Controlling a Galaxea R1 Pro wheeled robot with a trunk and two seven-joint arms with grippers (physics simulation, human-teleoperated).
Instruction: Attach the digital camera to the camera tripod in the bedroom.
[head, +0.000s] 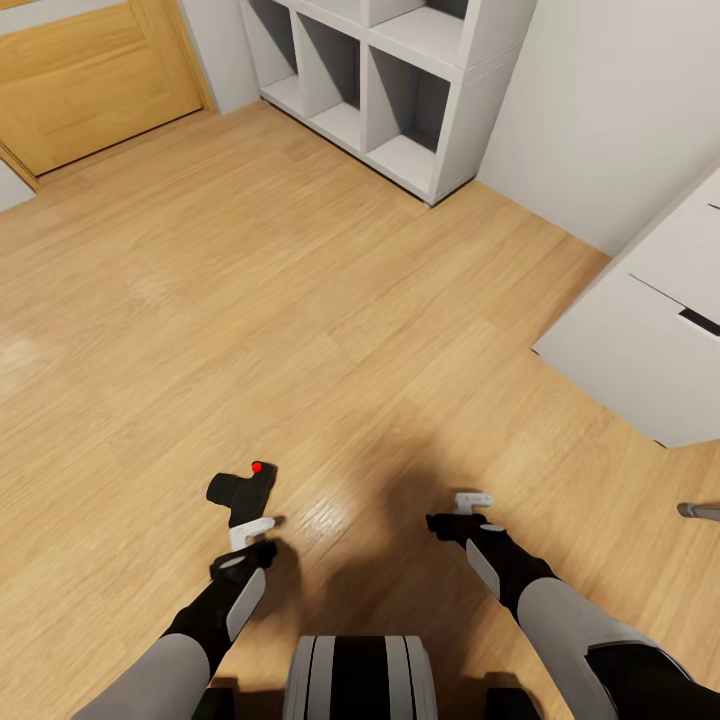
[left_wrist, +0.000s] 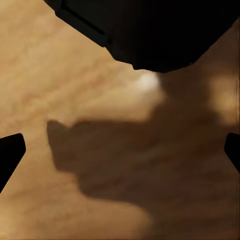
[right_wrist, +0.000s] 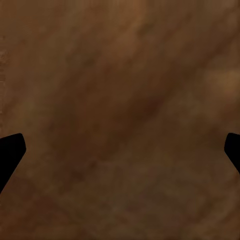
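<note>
The left gripper (head: 250, 535) is open and empty out in front of the robot, and the digital camera lies just ahead of it on the light wood floor (head: 300, 330). In the head view the black camera body lies just past the gripper's pale fingertips, with its small red dot on the side turned away from the gripper. In the left wrist view the camera (left_wrist: 150, 32) is a dark block close to the lens, and the gripper's own shadow falls across the floor (left_wrist: 75, 90); the two dark fingertips (left_wrist: 10, 150) sit at the picture's edges.

The right gripper (head: 452, 512) hangs well apart from the left one, at about the same height, and carries nothing. In the right wrist view its fingertips (right_wrist: 10, 150) stand wide apart with bare, shaded floor (right_wrist: 120, 110) between them.

Far ahead of both grippers stands a white cubby shelf (head: 400, 80) against the wall, with a wooden door (head: 90, 80) farther off beyond the left gripper. A white cabinet (head: 650, 330) lies out beyond the right gripper, on its outer side. A small grey end of something (head: 698, 511) pokes in at the picture's edge, just past the right gripper's outer side; what it is cannot be told.
</note>
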